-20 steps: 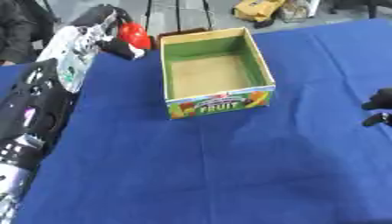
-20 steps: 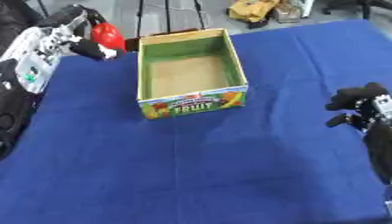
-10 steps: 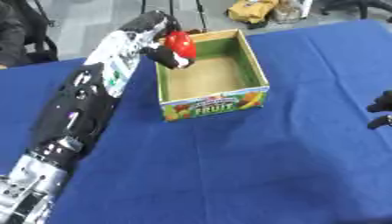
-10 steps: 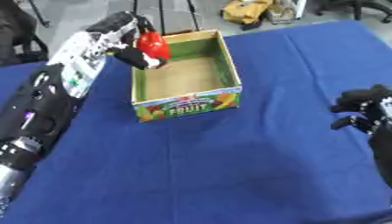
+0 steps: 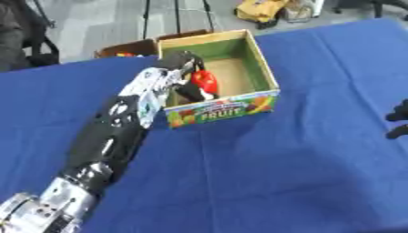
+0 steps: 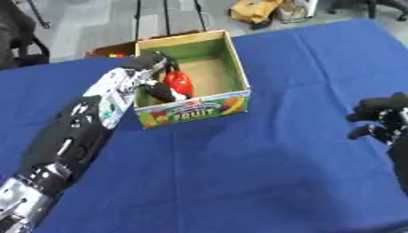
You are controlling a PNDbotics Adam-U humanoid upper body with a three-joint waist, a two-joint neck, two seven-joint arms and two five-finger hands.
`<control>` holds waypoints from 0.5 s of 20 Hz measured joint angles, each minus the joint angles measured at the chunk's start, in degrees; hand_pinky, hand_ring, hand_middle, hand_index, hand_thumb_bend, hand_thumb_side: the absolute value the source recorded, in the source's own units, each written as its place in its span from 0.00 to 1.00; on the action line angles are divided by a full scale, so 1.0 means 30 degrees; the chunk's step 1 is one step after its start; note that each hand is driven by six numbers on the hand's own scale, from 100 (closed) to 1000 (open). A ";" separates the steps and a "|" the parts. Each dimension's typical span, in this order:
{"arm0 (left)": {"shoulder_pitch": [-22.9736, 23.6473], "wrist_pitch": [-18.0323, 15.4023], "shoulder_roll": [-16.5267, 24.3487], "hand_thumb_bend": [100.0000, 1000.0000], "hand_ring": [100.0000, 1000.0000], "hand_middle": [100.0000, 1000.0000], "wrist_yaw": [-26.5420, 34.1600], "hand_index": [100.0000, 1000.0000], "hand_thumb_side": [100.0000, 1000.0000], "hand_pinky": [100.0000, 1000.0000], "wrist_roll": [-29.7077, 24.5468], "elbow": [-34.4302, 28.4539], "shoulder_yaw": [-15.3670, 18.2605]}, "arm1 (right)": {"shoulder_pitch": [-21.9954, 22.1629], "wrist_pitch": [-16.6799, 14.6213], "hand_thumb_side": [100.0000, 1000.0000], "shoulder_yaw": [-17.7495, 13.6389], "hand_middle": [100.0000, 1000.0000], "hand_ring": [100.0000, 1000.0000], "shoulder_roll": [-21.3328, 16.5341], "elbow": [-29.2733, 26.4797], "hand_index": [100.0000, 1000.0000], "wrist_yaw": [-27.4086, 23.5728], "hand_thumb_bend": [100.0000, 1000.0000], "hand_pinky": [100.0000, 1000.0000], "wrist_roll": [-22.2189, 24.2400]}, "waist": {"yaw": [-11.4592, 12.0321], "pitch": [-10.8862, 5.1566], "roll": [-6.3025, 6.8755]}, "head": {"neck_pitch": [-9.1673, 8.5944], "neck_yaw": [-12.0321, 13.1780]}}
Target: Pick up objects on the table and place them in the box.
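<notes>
Your left hand (image 5: 185, 75) sits in the upper middle of the frame, reaching over the near left wall of the box (image 5: 264, 73). Its fingers are curled around a red object (image 5: 204, 82), holding it inside the box, above the tan floor and close to the left wall. You cannot tell from these views whether the red object touches the floor of the box. Your left arm (image 5: 111, 136) runs from the lower left corner diagonally up to the box, black along the forearm and silver near the bottom of the frame.

The box is open at the top, green on its inner walls, with a fruit-printed front panel reading "FRUIT". It stands upright on the blue tablecloth (image 5: 263, 182), in the upper centre of the frame.

Your right hand (image 6: 382, 120) shows at the right edge, about mid-height, well apart from the box. Its dark fingers are spread open and hold nothing.

Beyond the far edge of the table, in the upper left, a brown carton (image 5: 127, 48) stands on the grey floor just behind the box.
</notes>
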 measured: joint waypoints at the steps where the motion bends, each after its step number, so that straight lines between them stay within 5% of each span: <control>1: 0.0053 -0.0080 -0.0027 1.00 0.47 0.48 -0.0001 0.73 0.69 0.59 0.0292 0.0078 0.0023 | 0.0000 0.0000 0.83 -0.0001 0.55 0.60 0.0002 0.0000 0.64 0.0000 0.00 0.43 0.0000 | 0.0000 0.0000 0.0000 | -0.0001 -0.0003; 5: 0.0178 -0.0592 -0.0025 1.00 0.55 0.52 0.0123 0.75 0.82 0.70 0.2250 -0.0241 0.0098 | 0.0007 0.0000 0.83 -0.0005 0.55 0.60 0.0004 0.0000 0.64 0.0000 0.00 0.43 -0.0002 | 0.0100 -0.0004 -0.0018 | -0.0001 -0.0060; 6: 0.0204 -0.0729 0.0021 1.00 0.55 0.52 0.0325 0.75 0.96 0.70 0.2871 -0.0569 0.0103 | 0.0017 0.0000 0.82 -0.0007 0.55 0.60 0.0005 0.0001 0.64 0.0000 0.00 0.42 -0.0004 | 0.0165 -0.0014 -0.0042 | -0.0001 -0.0100; 7: 0.0241 -0.0868 0.0119 1.00 0.55 0.52 0.0693 0.75 0.83 0.71 0.3525 -0.1072 0.0107 | 0.0033 -0.0001 0.83 -0.0010 0.55 0.60 0.0006 0.0003 0.64 0.0000 0.00 0.43 -0.0008 | 0.0244 -0.0041 -0.0085 | 0.0001 -0.0147; 10: 0.0495 -0.1271 0.0823 1.00 0.55 0.52 0.2895 0.75 0.80 0.72 0.5460 -0.3314 0.0113 | 0.0211 0.0002 0.83 -0.0058 0.55 0.60 0.0038 0.0011 0.64 0.0000 0.00 0.43 -0.0045 | 0.0616 -0.0274 -0.0212 | 0.0019 -0.0336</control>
